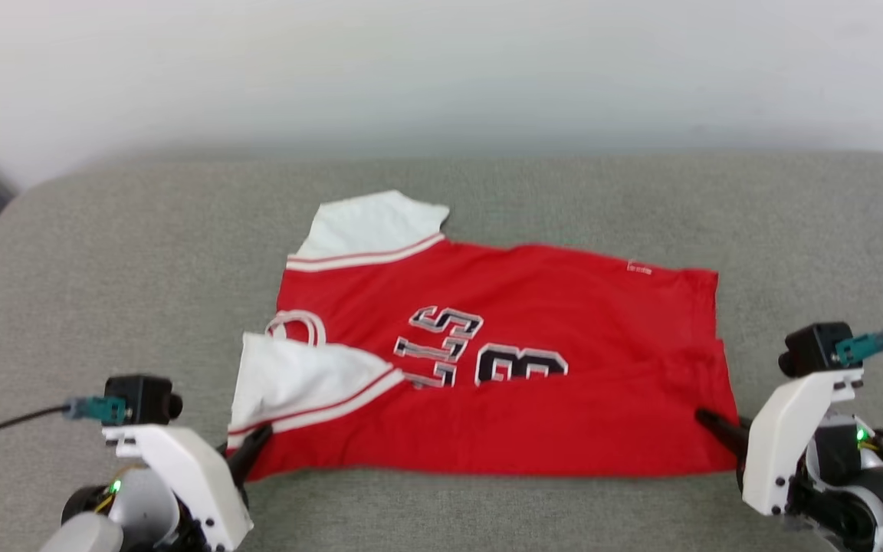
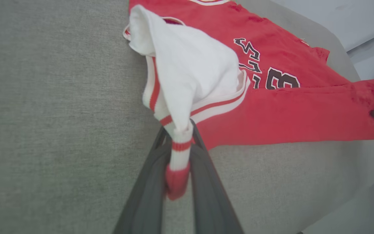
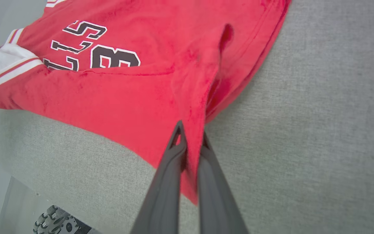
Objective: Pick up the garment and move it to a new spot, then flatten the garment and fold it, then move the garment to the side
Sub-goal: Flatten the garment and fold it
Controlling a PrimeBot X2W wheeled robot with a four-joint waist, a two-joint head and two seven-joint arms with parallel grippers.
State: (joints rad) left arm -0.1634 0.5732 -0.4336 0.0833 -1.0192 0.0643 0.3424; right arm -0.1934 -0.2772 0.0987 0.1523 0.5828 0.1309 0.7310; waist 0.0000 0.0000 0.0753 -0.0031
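Note:
The garment (image 1: pixel 533 337), a red jersey T-shirt with white sleeves and black lettering, lies spread on the grey table, its near edge folded up over the number. My left gripper (image 1: pixel 254 448) is shut on the striped trim of the near white sleeve (image 2: pixel 180 152) at the shirt's front left corner. At the front right corner my right gripper (image 1: pixel 710 423) is shut on the red hem (image 3: pixel 192 152), with cloth pinched between its dark fingers (image 3: pixel 170 182). The other white sleeve (image 1: pixel 369 222) lies flat at the back left.
The grey fabric-covered table (image 1: pixel 104 253) reaches to a pale wall behind. Its front edge runs just below the shirt, and a wheel of the base (image 3: pixel 52 222) shows under it. Bare table lies left, right and behind the shirt.

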